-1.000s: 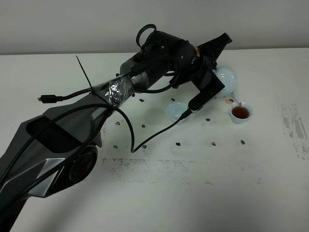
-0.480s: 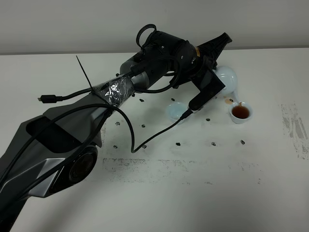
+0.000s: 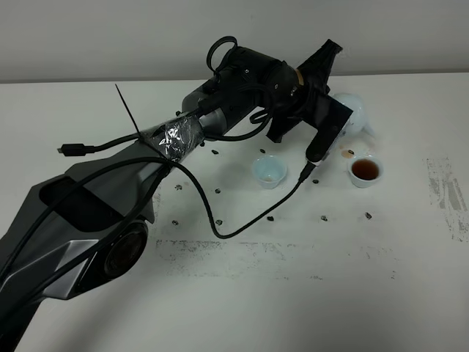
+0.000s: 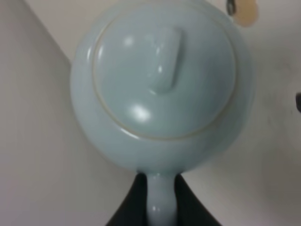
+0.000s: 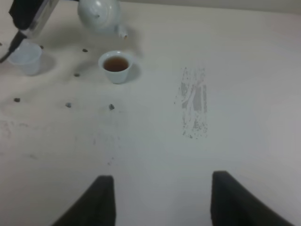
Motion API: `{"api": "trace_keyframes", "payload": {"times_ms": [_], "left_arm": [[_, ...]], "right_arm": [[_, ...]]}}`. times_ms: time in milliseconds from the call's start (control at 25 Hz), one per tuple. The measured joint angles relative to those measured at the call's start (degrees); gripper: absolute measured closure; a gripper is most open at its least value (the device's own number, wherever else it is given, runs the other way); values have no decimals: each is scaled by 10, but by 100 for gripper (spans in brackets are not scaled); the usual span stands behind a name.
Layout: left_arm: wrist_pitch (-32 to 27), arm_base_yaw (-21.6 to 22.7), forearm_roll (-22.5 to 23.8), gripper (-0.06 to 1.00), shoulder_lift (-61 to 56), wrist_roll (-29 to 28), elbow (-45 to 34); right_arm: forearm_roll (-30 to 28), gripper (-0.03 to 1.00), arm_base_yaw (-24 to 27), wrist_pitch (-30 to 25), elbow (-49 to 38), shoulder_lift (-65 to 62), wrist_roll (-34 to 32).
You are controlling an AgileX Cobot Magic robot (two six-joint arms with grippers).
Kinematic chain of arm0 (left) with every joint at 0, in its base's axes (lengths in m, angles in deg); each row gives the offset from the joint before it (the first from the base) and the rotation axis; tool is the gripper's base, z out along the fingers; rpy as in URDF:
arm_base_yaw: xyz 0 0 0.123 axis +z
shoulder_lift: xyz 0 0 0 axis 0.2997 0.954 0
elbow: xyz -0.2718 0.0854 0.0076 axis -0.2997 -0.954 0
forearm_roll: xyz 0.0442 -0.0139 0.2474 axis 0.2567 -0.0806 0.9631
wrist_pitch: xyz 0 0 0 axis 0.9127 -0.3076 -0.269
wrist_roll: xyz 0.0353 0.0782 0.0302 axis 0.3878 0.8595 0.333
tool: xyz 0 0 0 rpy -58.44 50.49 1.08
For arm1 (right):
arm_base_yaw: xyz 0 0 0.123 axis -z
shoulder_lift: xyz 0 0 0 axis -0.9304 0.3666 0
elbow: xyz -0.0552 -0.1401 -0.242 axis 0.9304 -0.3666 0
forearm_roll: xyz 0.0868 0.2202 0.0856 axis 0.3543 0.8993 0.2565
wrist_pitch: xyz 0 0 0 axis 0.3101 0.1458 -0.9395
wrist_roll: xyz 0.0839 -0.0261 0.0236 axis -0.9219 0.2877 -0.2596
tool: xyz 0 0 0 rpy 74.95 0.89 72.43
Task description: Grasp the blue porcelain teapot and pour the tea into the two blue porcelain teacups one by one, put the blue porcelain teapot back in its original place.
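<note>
The blue porcelain teapot (image 3: pixel 357 115) is at the far right of the table, behind the cups, and looks nearly upright. My left gripper (image 3: pixel 335 117) is shut on its loop handle; in the left wrist view the handle (image 4: pixel 161 203) sits between the dark fingers (image 4: pixel 133 207), below the lidded teapot (image 4: pixel 160 84). One blue teacup (image 3: pixel 365 171) holds reddish-brown tea (image 3: pixel 365 169). The other teacup (image 3: pixel 269 170) stands left of it and looks nearly empty. My right gripper (image 5: pixel 162 202) is open and empty, far from the teapot (image 5: pixel 99 14) and the filled cup (image 5: pixel 115 66).
A brown spill spot (image 3: pixel 346 152) lies between the teapot and the filled cup. Small dark specks (image 3: pixel 323 217) dot the table. A black cable (image 3: pixel 242 227) hangs from the left arm over the table. Grey scuff marks (image 3: pixel 448 198) lie at the right.
The left wrist has rotated back. The teapot has tipped from its pouring tilt over the right cup towards upright. The left cup, partly covered before, now shows fully.
</note>
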Motion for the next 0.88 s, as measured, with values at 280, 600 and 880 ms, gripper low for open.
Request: {"api": "trace_keyframes", "payload": {"times_ms": [280, 600, 880], "left_arm": [[-50, -9, 32, 91, -55, -351, 0], [-264, -40, 66, 91, -117, -599, 0], [-324, -66, 32, 91, -118, -609, 0]], "right_arm": [[0, 49, 0, 0, 0, 0, 0], [0, 49, 0, 0, 0, 0, 0], [4, 49, 0, 0, 0, 0, 0]]}}
